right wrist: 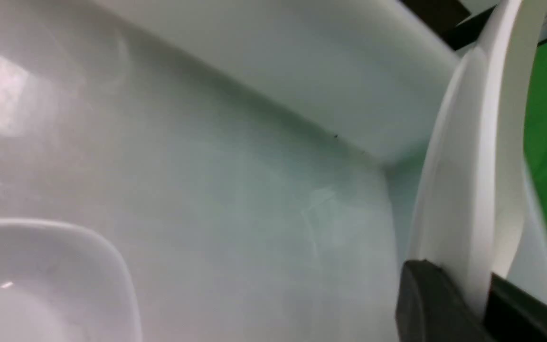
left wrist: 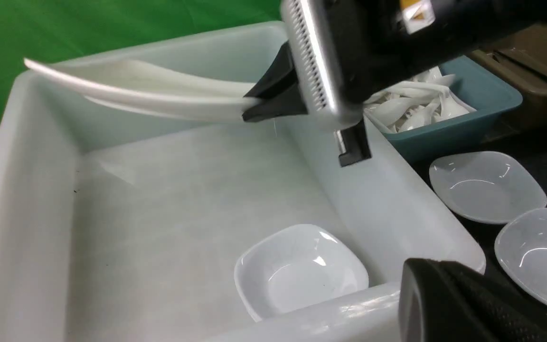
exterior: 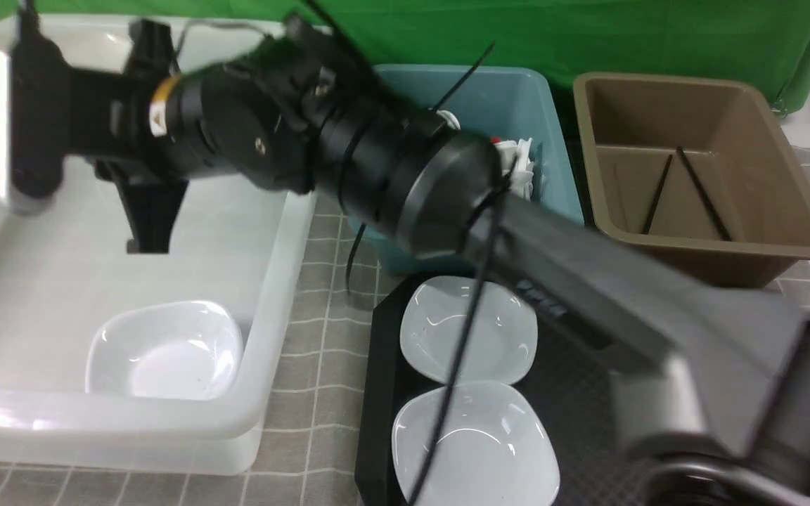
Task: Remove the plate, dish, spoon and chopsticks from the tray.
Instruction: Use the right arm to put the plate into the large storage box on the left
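A grey checked cloth covers the counter (exterior: 320, 337). On it at the left stands a big milky, translucent plastic tub (exterior: 285, 281) with smooth walls and rounded corners. Beside it lies the black tray (exterior: 377, 393), low-rimmed and finely textured. Behind the tray are a brown tub (exterior: 700, 105) and a teal tub (exterior: 531, 126).

The glossy white plate (left wrist: 150, 95) hangs over the milky tub, clear of its floor and seen edge-on. The right pincer (left wrist: 257, 100) pinches its rim between black fingers (right wrist: 425, 304). Of the left pincer (left wrist: 468, 304) only a dark, pebbled mass shows at the tub's near rim, jaws pressed together on nothing.

Two small squarish dishes (exterior: 472, 330) (exterior: 475, 450) sit on the tray, touching. A third dish (exterior: 166, 351) rests in the milky tub. The black chopsticks (exterior: 704, 186) lie splayed in the brown tub. White spoons (left wrist: 416, 104) are heaped in the teal one.
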You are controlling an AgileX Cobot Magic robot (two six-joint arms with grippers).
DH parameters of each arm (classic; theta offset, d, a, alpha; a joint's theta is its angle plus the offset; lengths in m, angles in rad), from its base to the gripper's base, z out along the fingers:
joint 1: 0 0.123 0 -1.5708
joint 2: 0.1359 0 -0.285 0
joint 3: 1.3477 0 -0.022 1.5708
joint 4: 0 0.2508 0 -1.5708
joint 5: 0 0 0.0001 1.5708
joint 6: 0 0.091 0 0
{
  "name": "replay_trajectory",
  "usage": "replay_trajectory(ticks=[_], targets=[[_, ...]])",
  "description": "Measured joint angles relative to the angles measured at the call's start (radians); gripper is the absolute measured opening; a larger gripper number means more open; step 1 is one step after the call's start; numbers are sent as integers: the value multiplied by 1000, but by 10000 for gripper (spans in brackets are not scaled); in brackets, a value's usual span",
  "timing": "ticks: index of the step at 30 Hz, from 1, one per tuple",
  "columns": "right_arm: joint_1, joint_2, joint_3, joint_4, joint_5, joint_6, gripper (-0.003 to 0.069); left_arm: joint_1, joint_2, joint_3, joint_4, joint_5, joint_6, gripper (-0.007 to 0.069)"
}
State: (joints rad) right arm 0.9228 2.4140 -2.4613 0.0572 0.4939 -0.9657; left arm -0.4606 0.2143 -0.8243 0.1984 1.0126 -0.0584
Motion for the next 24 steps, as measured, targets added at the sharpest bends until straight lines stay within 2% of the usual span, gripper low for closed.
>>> replay_trajectory(ticks=[7,24], targets=[[-38,133,-44,-3,-9,-22,61,0,-1,0,-46,3,0,10],[-32,176,-40,-2,-20,-118,75,0,-1,0,-96,3,28,10]])
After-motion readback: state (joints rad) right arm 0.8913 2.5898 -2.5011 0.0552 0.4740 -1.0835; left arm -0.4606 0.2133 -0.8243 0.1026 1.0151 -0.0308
